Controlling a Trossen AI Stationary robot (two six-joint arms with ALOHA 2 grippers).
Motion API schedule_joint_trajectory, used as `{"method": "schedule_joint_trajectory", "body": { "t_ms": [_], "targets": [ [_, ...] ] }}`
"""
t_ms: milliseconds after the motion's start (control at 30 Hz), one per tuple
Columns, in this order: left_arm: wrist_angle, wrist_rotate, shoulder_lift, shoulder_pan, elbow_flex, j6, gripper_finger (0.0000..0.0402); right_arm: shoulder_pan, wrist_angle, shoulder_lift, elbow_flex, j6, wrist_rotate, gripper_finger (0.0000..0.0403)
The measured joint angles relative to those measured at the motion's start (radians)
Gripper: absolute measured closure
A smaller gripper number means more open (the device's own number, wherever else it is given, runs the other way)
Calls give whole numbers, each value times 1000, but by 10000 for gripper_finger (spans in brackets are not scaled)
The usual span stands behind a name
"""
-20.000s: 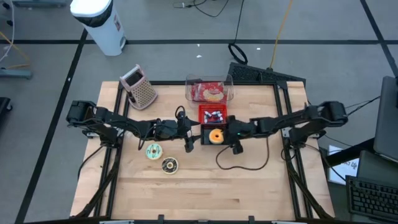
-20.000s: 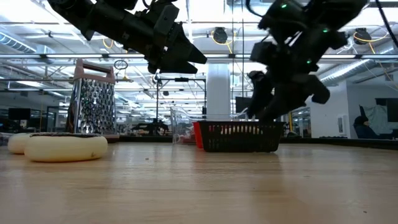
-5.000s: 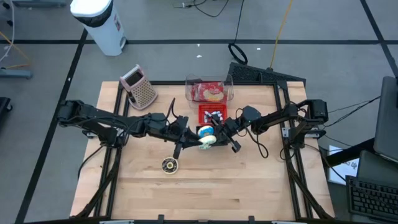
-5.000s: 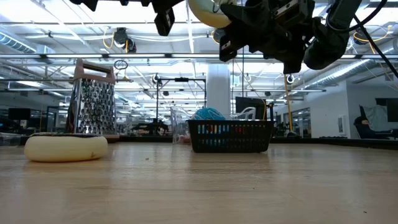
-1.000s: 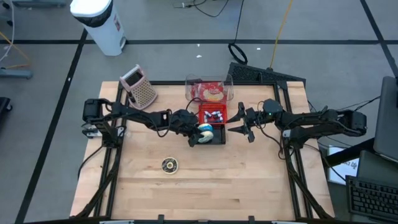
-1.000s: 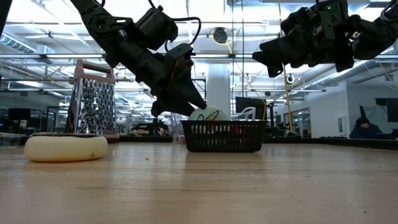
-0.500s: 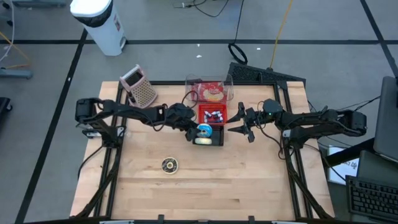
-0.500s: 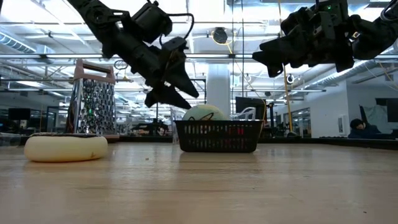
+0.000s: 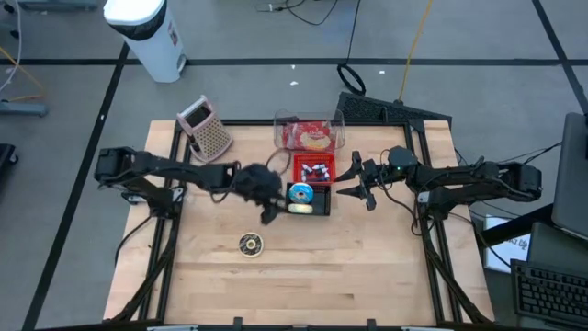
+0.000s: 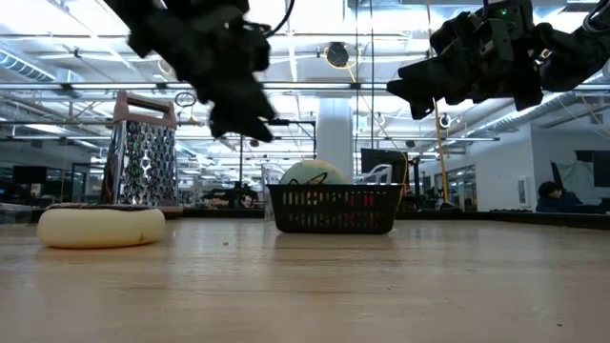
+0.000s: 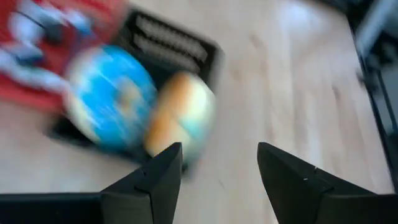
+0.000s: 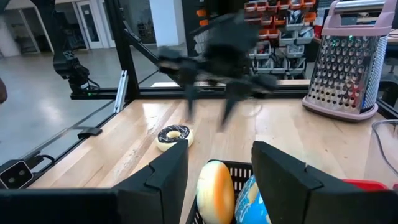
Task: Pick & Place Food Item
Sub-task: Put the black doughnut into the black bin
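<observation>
A black basket [image 9: 309, 199] stands mid-table and holds a blue-iced donut [image 9: 300, 192] [image 11: 112, 102] and a pale orange-edged donut [image 11: 180, 118] [image 12: 214, 198], the pale one standing on edge. My left gripper [image 9: 269, 211] [image 11: 217, 168] hangs open, raised, just off the basket's left side, and holds nothing. Off the basket's right side my right gripper [image 9: 354, 189] [image 12: 221, 168] hangs open and level, also holding nothing. A chocolate-iced donut [image 9: 250, 243] [image 10: 100, 226] lies flat on the table, nearer the front edge.
A red basket [image 9: 314, 171] stands right behind the black one, and a clear tub [image 9: 310, 134] of food behind that. A metal grater [image 9: 207, 129] [image 12: 351, 68] stands upright at the back left. The near half of the table [image 9: 303, 285] is bare wood.
My left gripper has let go of the pale donut in the black basket, risen and pulled back toward the table's left and near side. The donut stays in the basket beside the blue one. The basket has shifted a little. My right gripper has risen.
</observation>
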Motion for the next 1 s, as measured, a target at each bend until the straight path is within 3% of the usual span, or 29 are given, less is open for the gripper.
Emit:
{"method": "schedule_joint_trajectory", "body": {
  "t_ms": [200,433,800,1000],
  "targets": [
    [-232,-16,-15,-182,0,-93,190,0,0,0,0,-4,0,238],
    [-464,-153,31,-329,0,-351,190,0,0,0,0,-4,0,238],
    [-601,-268,48,-370,0,-578,190,0,0,0,0,-4,0,238],
    [-569,-230,66,-368,0,-585,190,0,-1,0,0,0,0,238]
  ]
}}
